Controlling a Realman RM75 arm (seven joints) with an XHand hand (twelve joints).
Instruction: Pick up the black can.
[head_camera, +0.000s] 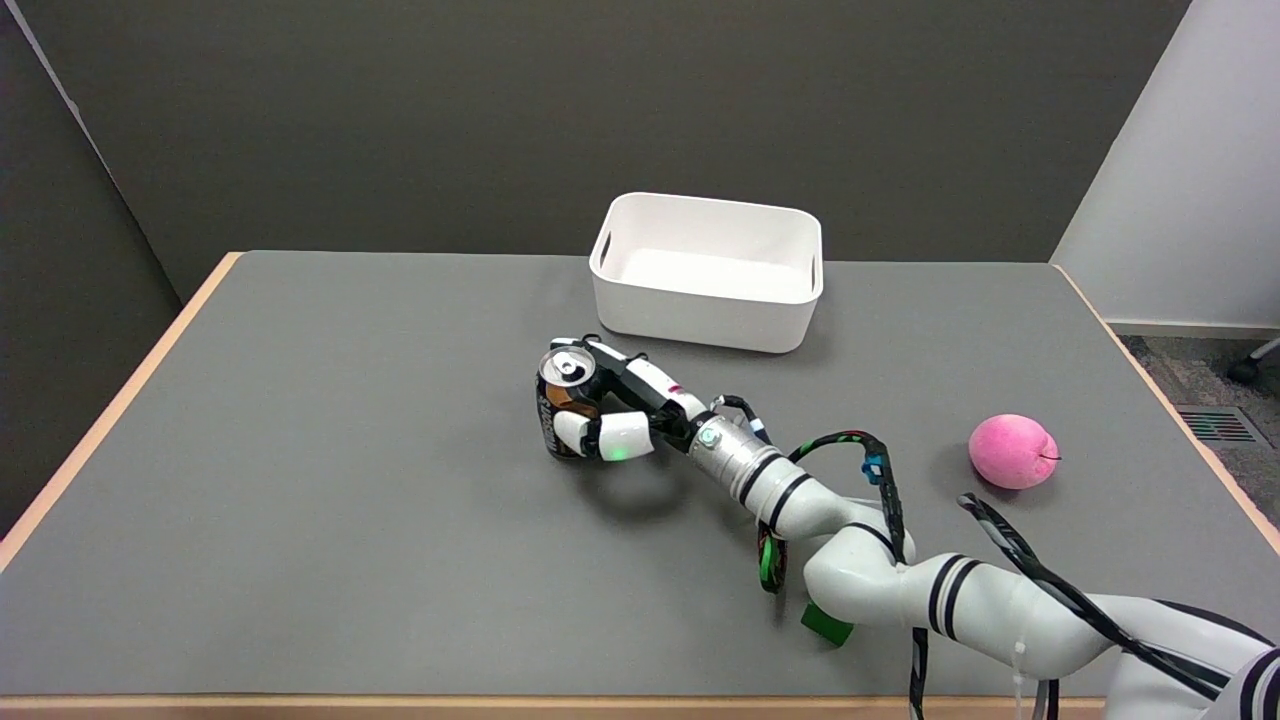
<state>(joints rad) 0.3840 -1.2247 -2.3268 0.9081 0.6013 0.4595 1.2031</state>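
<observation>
A grey desk (350, 480) with a pale wood edge stands before dark grey walls. Near the desk's middle, the black can (556, 410) stands upright, the right hand (620, 405) wrapped around it, fingers (575, 430) curled against its side. A white bin (708, 272) sits near the far edge, a pink peach (1012, 451) toward the right edge.

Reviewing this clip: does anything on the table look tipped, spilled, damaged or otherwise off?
Nothing stands out. The black can is upright with the right hand wrapped around it, no spill around it. The white bin sits level behind it, and the pink peach lies apart to the right.
</observation>
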